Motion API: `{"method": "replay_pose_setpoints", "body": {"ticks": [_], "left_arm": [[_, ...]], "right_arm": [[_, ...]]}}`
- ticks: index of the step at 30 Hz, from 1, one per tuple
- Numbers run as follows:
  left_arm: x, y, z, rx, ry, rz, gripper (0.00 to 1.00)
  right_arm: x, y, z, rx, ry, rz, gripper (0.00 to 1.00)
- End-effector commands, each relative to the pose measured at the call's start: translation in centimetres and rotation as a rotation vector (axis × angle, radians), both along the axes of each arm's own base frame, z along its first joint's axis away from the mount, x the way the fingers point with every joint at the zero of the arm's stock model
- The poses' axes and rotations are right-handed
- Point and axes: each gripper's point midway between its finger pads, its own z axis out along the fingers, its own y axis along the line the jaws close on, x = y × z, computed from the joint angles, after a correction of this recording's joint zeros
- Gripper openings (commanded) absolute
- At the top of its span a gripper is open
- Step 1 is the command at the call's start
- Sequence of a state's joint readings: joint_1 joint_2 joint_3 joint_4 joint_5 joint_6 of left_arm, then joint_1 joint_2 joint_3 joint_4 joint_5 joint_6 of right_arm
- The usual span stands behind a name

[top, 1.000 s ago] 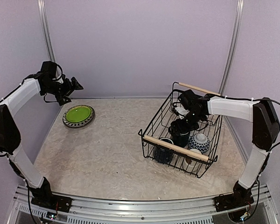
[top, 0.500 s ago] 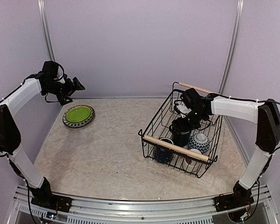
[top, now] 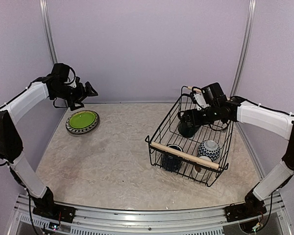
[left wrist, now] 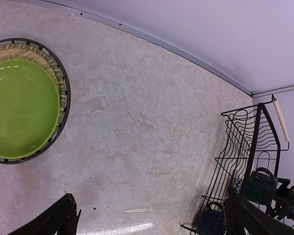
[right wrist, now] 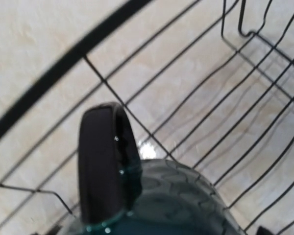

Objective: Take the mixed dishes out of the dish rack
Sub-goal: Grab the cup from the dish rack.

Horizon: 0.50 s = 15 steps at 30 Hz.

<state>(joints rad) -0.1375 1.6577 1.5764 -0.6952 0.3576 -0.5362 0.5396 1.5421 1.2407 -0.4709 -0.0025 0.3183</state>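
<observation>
1. Left arm (top: 24,100): it is raised over the far left corner of the table (top: 117,166). The left gripper (top: 88,93) hangs in the air with its jaws spread wide and nothing between them. In the left wrist view both fingers (left wrist: 54,220) stand far apart over bare table.

2. Plate stack: the lime green plate (top: 82,119) lies flat on the table, below and just right of the left gripper. It sits on top of the tan lattice plate (left wrist: 36,53), of which only the rim shows. A dark rim (left wrist: 63,83) runs around the outside of the stack.

3. Dish rack (top: 161,131): the black wire basket stands on the right half of the table, well apart from the plates. One wooden handle (top: 186,155) crosses its near edge and the other (top: 208,93) its far edge.

4. Rack contents: the second dark blue mug (top: 172,155) stands at the near left corner, partly behind the near handle. The blue-white bowl (top: 209,148) sits to its right. A small pale cup (top: 202,165) lies in front of the bowl, mostly hidden.

5. Right gripper (top: 192,122): its jaws are clamped on the first dark blue mug (top: 186,131), which hangs over the far left part of the rack. In the right wrist view the mug handle (right wrist: 105,166) faces the camera, with the rack wires below.
</observation>
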Motion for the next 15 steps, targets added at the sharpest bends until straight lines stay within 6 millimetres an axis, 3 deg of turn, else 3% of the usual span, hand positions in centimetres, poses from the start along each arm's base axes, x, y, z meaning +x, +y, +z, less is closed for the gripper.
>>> {"method": "replay_pose_setpoints", "body": {"ticks": [1,9,13,15], "left_arm": [[-1.3,-3.9,1.7,-0.085,-0.056,-0.161,0.99],[-5.1,-11.4,4.6,-0.307,-0.119,-0.472,0.99],[-7.9,-15.1,5.8,-0.405,-0.129,-0.640,0.98],[-9.6,-16.7,6.2,-0.441,-0.141,-0.724,0.98]], "right_arm": [[0.8,0.1,6.8,0.217,-0.201,-0.033,0.00],[-1.1,0.9,13.0,0.546,-0.358,0.031,0.00],[-2.6,2.8,16.1,0.733,-0.421,0.158,0.00],[-2.9,3.5,16.7,0.804,-0.423,0.198,0.00]]}}
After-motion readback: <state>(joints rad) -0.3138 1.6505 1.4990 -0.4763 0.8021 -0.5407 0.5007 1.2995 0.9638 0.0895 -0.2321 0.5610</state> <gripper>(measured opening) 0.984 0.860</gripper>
